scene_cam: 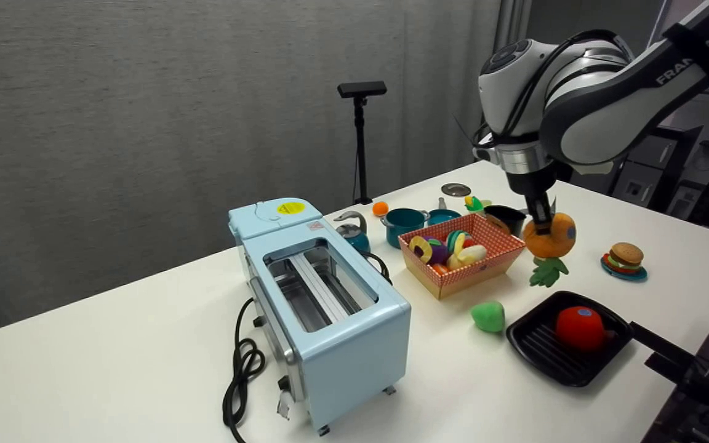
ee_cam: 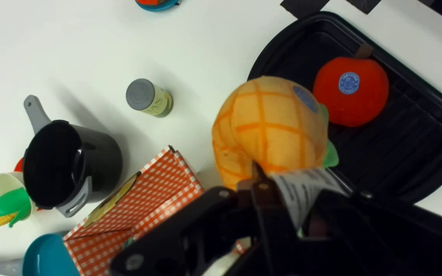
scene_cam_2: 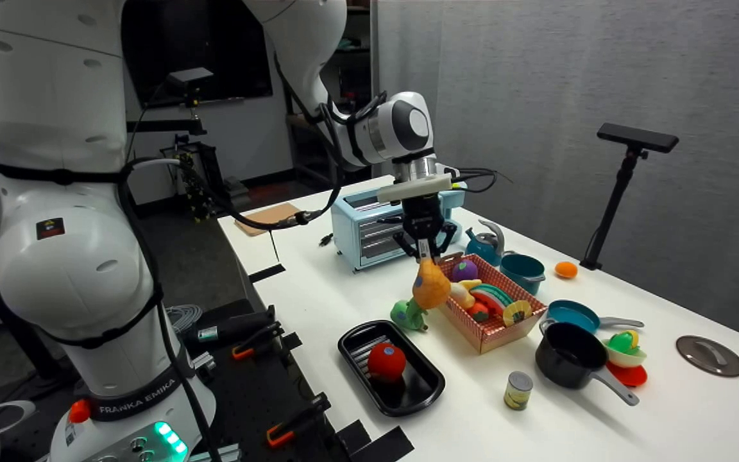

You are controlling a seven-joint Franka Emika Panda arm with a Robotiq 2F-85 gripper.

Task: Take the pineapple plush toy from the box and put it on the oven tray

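Fingers point(scene_cam: 538, 209) tight on the pineapple plush toy point(scene_cam: 552, 245), aloft, clear of the oven tray point(scene_cam: 538, 358) rim

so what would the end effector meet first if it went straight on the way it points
The end effector points down, so its held pineapple would probably touch the table first, between box and tray; depth is unclear, and the tray's rim may come sooner.

White table point(scene_cam: 114, 369); box point(scene_cam: 477, 278), oven tray point(scene_cam: 536, 344), toaster point(scene_cam: 354, 360)

Grey curtain point(scene_cam: 164, 129), white table point(scene_cam: 114, 369), dim shelving point(scene_cam_2: 351, 52) perhaps.
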